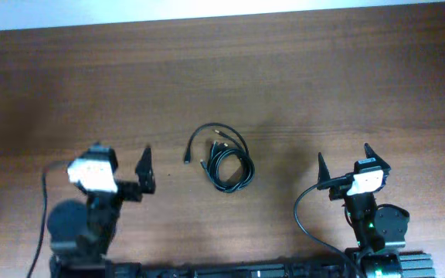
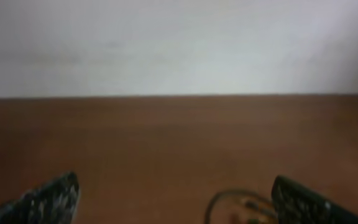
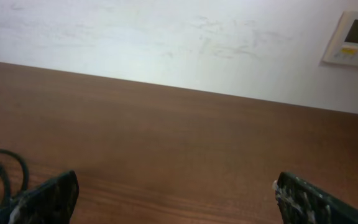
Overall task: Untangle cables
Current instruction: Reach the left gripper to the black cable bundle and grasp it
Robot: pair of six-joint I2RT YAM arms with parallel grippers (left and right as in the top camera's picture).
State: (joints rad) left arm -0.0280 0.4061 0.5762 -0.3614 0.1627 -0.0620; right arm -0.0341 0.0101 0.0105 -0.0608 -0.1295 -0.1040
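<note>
The cables (image 1: pixel 224 158) are thin black cords with small plug ends, coiled in one small tangle at the middle of the wooden table. My left gripper (image 1: pixel 120 157) is open and empty, to the left of the tangle. My right gripper (image 1: pixel 343 156) is open and empty, to the right of it. In the left wrist view a loop of cable (image 2: pixel 232 204) shows blurred just inside the right finger, between the open fingers (image 2: pixel 174 198). In the right wrist view a cable loop (image 3: pixel 5 171) lies at the far left, outside the open fingers (image 3: pixel 176 193).
The wooden table (image 1: pixel 323 77) stretches wide to the back, ending at a white wall. A wall panel (image 3: pixel 356 37) shows at the right wrist view's top right. Thick black arm wires (image 1: pixel 304 216) run near each arm base at the front edge.
</note>
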